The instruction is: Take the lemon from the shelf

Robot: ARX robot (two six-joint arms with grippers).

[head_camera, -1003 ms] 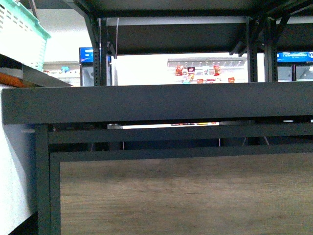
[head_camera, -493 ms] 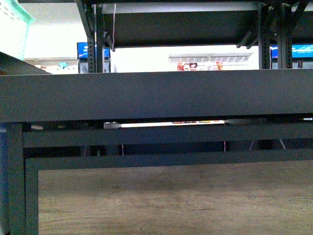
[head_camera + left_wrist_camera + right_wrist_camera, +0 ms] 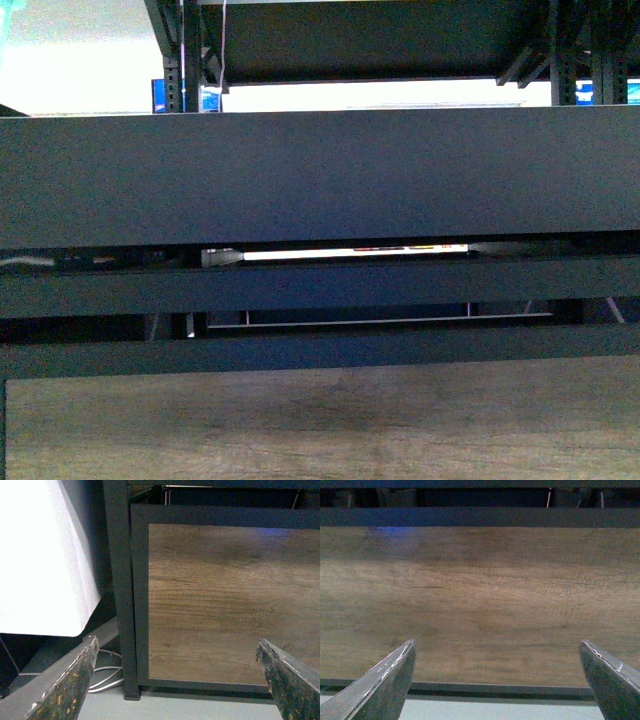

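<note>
A: What stands before the robot?
B: The shelf, close up; in the front view its broad dark tray rim runs from edge to edge, with black crossbars below it and the wood-grain front panel lowest of all; above the rim an upper tray hangs between black posts.
A: And the lemon?
B: No view shows it; the tray rim sits at camera height and hides whatever lies on the tray behind it.
A: That bright line under the rim?
B: A thin bright strip seen through the gap between rim and crossbar; it may be a lamp tube, but it is too slender to be sure.
A: The left gripper?
B: The left gripper is spread wide and holds nothing; its worn, paint-chipped fingers frame the panel's lower corner, where a black corner leg meets the pale floor; on the far side of that leg from the panel a white cable lies on the floor, and a glaring white block is close by.
A: The right one?
B: The right gripper is likewise spread apart and empty; it faces the middle of the wood-grain front panel, clear of it, with the panel's dark lower frame and a band of pale floor showing between its fingers.
</note>
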